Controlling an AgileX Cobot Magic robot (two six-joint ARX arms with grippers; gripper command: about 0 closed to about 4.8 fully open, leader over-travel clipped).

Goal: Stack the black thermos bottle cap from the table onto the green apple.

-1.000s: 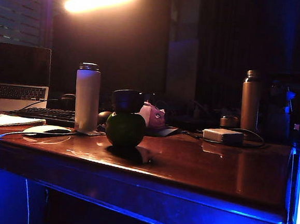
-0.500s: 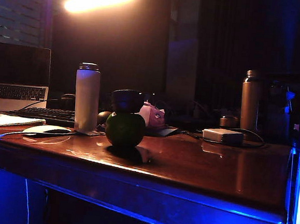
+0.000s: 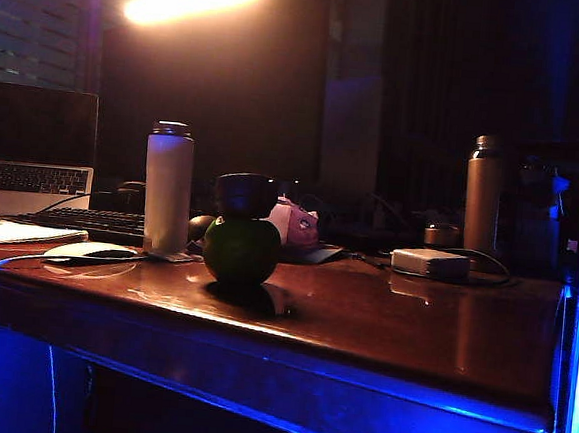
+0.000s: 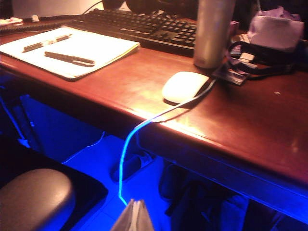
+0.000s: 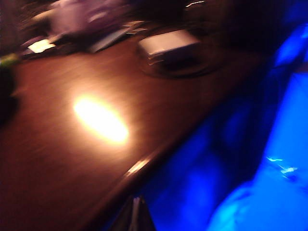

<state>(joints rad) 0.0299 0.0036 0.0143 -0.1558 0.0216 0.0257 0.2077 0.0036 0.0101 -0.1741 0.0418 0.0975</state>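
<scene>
One squat black thermos bottle cap (image 3: 245, 195) tops one dark-green apple (image 3: 242, 250) on the glossy reddish-brown wooden table (image 3: 381, 324); left gripper (image 4: 133, 217) and right gripper (image 5: 134, 214), both closed and empty, are held higher than its top.

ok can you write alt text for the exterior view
A black thermos bottle cap sits stacked on a green apple on a glossy reddish-brown table. A white bottle stands just left of them, a pale box with a cable to the right, in a dark room. No end effector shows.
</scene>
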